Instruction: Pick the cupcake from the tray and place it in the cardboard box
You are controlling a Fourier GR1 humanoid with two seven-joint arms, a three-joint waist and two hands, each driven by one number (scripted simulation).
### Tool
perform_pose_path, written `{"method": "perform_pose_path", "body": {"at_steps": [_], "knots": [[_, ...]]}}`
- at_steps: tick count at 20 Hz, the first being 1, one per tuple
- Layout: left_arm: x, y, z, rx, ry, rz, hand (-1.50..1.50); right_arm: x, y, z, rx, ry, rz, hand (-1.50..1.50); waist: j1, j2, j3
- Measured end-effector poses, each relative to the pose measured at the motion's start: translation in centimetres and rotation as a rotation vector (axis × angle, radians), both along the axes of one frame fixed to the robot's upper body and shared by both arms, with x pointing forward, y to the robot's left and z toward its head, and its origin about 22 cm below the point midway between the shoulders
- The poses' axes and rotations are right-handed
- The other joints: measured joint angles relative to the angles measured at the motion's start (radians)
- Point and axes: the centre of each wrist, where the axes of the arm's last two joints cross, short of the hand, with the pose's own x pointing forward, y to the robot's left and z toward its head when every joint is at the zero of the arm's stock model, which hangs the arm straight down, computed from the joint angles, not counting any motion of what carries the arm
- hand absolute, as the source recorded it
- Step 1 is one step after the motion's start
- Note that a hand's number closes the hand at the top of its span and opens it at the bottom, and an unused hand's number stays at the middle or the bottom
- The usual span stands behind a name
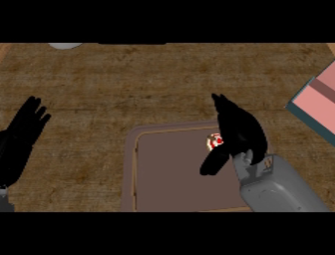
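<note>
A small cupcake (215,141) with a pale top and red spots sits near the tray's far right corner, mostly hidden by my right hand. My right hand (238,133) hangs over it with fingers straight and the thumb down to the cupcake's left; it is open. The tray (163,169) is a brownish-grey rectangle with a lighter rim at the counter's lower middle. A pink box (332,99) with a dark teal edge lies at the right edge, cut off by the view. At the left edge my left hand (12,144) rests open, fingers up.
The wooden counter (141,84) spreads around the tray. A pale round object (66,46) peeks in at the far top left.
</note>
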Motion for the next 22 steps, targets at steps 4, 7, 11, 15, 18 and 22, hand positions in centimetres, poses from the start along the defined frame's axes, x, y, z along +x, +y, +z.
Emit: {"method": "perform_pose_path", "body": {"at_steps": [4,7,11,15,18,22], "knots": [[0.1,0.5,-0.1,-0.002,0.002,0.003,0.00,0.5,-0.7,-0.1,-0.008,0.009,-0.016,-1.50,-0.003,0.000,0.000],[0.0,0.5,0.1,0.001,0.007,-0.001,0.00,1.1,-0.5,-0.7,-0.024,0.026,-0.023,-1.50,0.000,0.000,0.000],[-0.1,0.1,0.0,0.003,-0.001,0.000,0.00,0.9,-0.2,-1.7,-0.038,0.055,-0.022,-1.50,-0.001,0.000,0.000],[0.3,0.3,0.4,0.002,-0.002,0.001,0.00,1.5,0.1,-2.6,-0.052,0.086,-0.021,-1.50,0.000,0.001,0.000],[0.1,0.1,0.0,0.000,0.007,0.000,0.00,1.4,-0.3,-2.7,-0.053,0.096,-0.021,-1.50,-0.002,0.000,0.000],[-0.2,-0.2,-0.6,0.001,0.009,0.003,0.00,1.4,0.3,-3.5,-0.060,0.119,-0.026,-1.50,-0.001,0.000,0.000]]}}
